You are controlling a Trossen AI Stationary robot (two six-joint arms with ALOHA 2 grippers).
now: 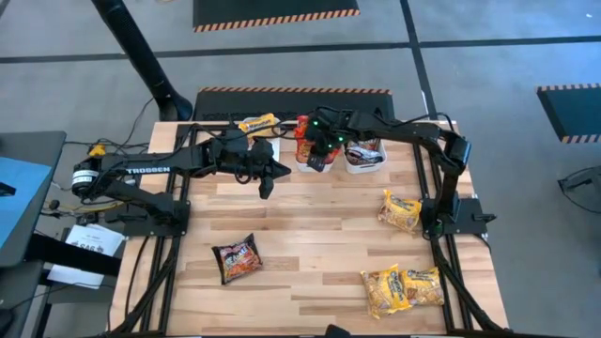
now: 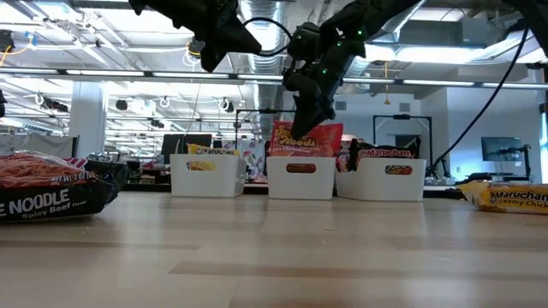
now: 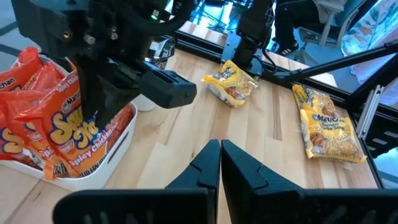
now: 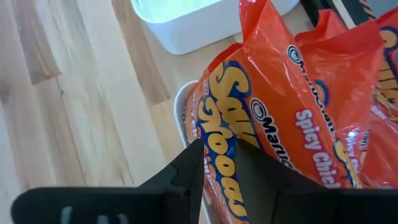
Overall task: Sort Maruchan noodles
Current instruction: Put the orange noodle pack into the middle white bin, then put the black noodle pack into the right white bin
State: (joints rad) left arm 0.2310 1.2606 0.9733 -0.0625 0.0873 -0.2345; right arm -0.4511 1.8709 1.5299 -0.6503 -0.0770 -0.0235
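Right gripper [image 4: 219,163] of mine pinches a red noodle packet [image 4: 273,118] over the middle bin [image 2: 300,178]; left gripper [image 3: 220,163], closed, hovers beside that bin.

the light wooden plank bench [image 1: 310,230] carries three white bins [image 2: 301,177] in a row along its far edge. a dark spicy beef packet [image 1: 237,258] lies flat near the front left. one yellow packet [image 1: 399,210] lies at the right, two more yellow packets [image 1: 402,288] touching near the front right corner.

Two matte black jointed arms, white TROSSEN lettering, green lights, black cables
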